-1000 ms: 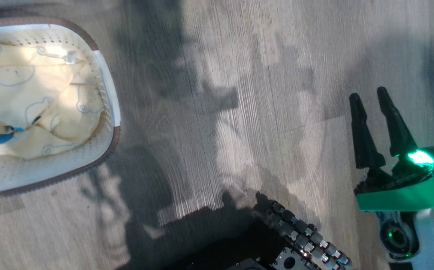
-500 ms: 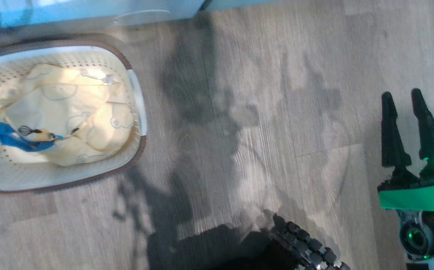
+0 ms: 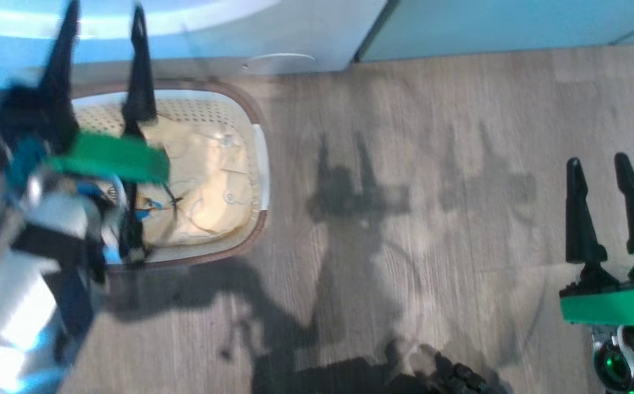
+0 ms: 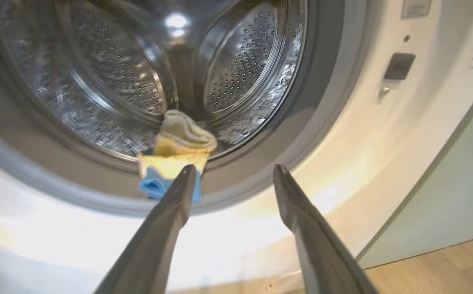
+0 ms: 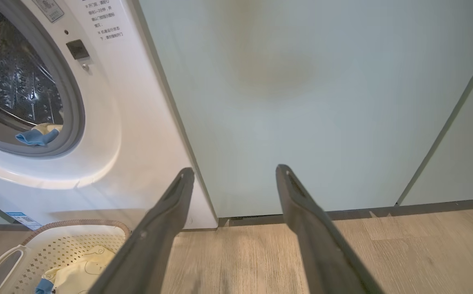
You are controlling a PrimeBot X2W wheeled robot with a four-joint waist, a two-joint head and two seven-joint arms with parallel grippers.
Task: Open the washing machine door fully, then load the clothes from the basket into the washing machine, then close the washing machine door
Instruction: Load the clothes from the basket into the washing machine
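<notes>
Where the perforated drum (image 4: 240, 61) curves, clothes (image 4: 179, 141) drape.

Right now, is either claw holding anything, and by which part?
Nothing is held. Left claw and right claw are open; the yellow-and-blue garment lies loose on the rim of the washing machine.

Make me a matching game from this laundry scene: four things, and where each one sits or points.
Things: 1 basket; 2 small yellow-and-blue cloth; 3 left tool; 4 right tool.
Places: A open, pointing at the pale green cabinet; B on the washing machine opening's lower edge; C on the floor, holding clothes; D open, pointing toward the steel drum.
Pairs: 1-C, 2-B, 3-D, 4-A.
</notes>
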